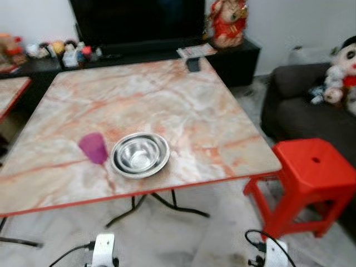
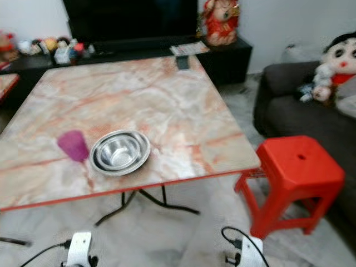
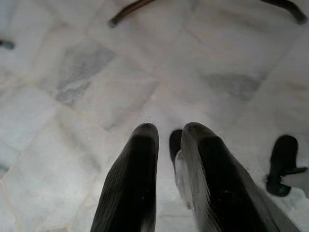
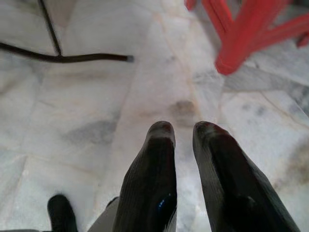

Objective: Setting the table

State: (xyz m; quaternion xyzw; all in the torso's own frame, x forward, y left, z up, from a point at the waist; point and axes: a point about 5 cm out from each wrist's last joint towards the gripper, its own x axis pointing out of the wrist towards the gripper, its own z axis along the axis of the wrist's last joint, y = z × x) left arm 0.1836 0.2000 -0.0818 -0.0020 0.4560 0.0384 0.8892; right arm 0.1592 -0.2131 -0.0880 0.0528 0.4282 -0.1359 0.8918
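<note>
Steel bowl [image 1: 139, 154], with a second one apparently nested inside, rests on the marble-patterned tabletop [image 1: 167, 100] close to its near, red-trimmed edge. A purple cup [image 1: 93, 148] stands just beside the bowl on the robot's left, almost touching it. Off the right corner stands a red plastic stool [image 1: 307, 181], and beyond it a dark sofa [image 1: 295, 105] holding soft toys.

Both arms hang low over the pale tiled floor [image 3: 87, 82]. The left tool [image 3: 166, 140] and the right tool [image 4: 183, 135] each show fingers nearly together with only a narrow gap, holding nothing.

Risks, as I judge them: a reach could push the bowl off the near edge or tip the cup, and stepping closer could snag the stool or the folding table legs.
</note>
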